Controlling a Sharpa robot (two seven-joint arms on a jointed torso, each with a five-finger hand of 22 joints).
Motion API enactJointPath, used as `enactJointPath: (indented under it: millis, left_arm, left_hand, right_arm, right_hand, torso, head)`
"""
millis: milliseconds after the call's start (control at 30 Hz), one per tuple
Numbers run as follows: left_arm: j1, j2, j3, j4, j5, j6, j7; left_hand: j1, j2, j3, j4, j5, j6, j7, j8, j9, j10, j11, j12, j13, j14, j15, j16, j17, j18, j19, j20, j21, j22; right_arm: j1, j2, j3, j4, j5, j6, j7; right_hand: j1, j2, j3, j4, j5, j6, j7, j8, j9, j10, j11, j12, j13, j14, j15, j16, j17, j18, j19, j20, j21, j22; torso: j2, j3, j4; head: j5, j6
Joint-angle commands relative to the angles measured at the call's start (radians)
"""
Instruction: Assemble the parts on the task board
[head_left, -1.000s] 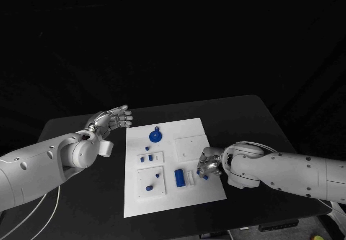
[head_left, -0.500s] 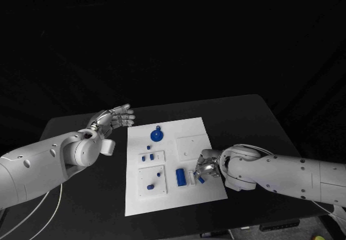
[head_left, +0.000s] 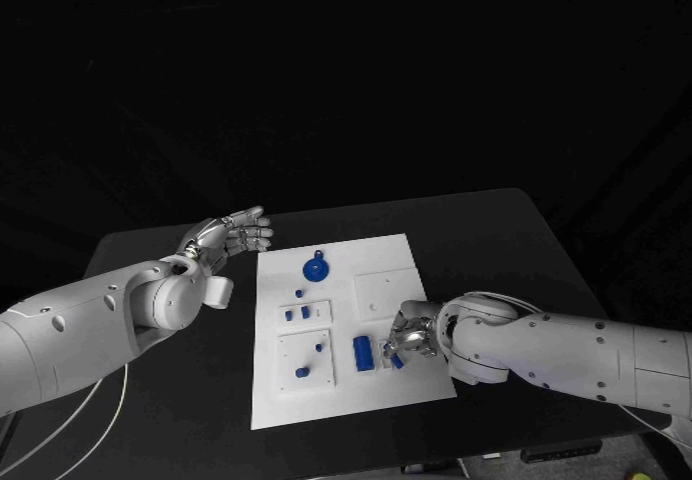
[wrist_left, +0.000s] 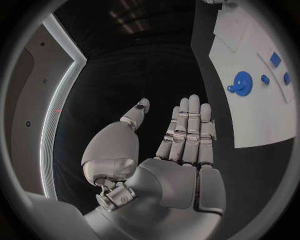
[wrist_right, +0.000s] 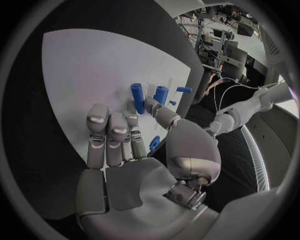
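Note:
The white task board (head_left: 339, 400) lies mid-table. My right hand (head_left: 413, 338) hovers over its near right part, thumb and fingers curled around a small blue part (head_left: 397, 361), also seen under the thumb (wrist_right: 154, 143). Just left of it a blue block (head_left: 361, 355) stands on the board, and the right wrist view shows this block (wrist_right: 136, 95) by the fingertips. A blue peg (head_left: 300, 373) sits in a raised square plate, and a blue round part (head_left: 313, 268) lies near the far edge. My left hand (head_left: 231, 236) is off the board's far left corner, fingers straight, holding nothing.
Two small blue pieces (head_left: 296, 315) sit in a small plate mid-board, with a blue dot (head_left: 296, 294) above them. A plain raised square (head_left: 382, 292) lies on the right. Black table (head_left: 490, 240) surrounds the board.
My right hand has slid a little left and toward the near edge, carrying the small blue part closer to the blue block. The left hand has barely shifted.

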Motion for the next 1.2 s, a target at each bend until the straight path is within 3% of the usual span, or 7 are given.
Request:
enactJointPath:
  millis: [33,533,1200]
  left_arm:
    - [0.001,0.001,0.001,0.002,0.000,0.016,0.005]
    - [0.001,0.001,0.001,0.002,0.000,0.018,0.003]
    - [0.001,0.000,0.001,0.002,0.000,0.018,0.002]
  left_hand:
    - [0.004,0.007,0.006,0.000,0.000,-0.006,0.000,0.004,-0.001,-0.009,-0.001,0.000,-0.001,0.007,0.002,-0.004,0.001,0.013,-0.002,0.006,-0.004,0.001]
    - [0.002,0.007,0.006,0.001,0.000,-0.007,0.000,0.004,-0.001,-0.009,-0.001,-0.001,-0.001,0.007,0.002,-0.005,0.002,0.013,-0.002,0.006,-0.005,0.001]
    - [0.001,0.008,0.006,0.002,0.000,-0.007,0.000,0.005,-0.002,-0.009,-0.001,-0.001,-0.001,0.007,0.002,-0.006,0.003,0.013,-0.002,0.006,-0.006,0.002]
  right_arm:
    - [-0.002,0.004,0.000,0.001,-0.007,0.000,0.019]
    - [-0.003,0.010,0.000,-0.001,-0.003,0.002,0.022]
    - [-0.008,0.016,0.000,-0.006,0.005,0.003,0.028]
  right_hand:
    - [-0.010,0.000,-0.006,0.003,-0.005,0.005,-0.002,-0.003,-0.002,0.002,-0.004,0.005,0.001,0.003,-0.007,-0.002,0.002,0.046,0.003,-0.004,-0.002,0.011]
    - [-0.026,0.001,-0.012,0.007,-0.005,0.006,-0.003,-0.001,-0.003,0.003,-0.005,0.006,0.002,0.004,-0.008,-0.001,0.003,0.046,0.005,-0.006,-0.002,0.011]
    - [-0.060,-0.019,-0.029,0.011,-0.005,0.005,-0.003,0.000,-0.005,0.003,-0.005,0.006,0.003,0.004,-0.009,0.000,0.005,0.046,0.007,-0.010,-0.002,0.011]
  torso:
    - [0.000,0.0001,0.0005]
    - [0.000,-0.0006,0.0003]
    - [0.000,0.0002,-0.0001]
  head:
    - [0.002,0.001]
    - [0.008,0.000]
    - [0.014,-0.001]
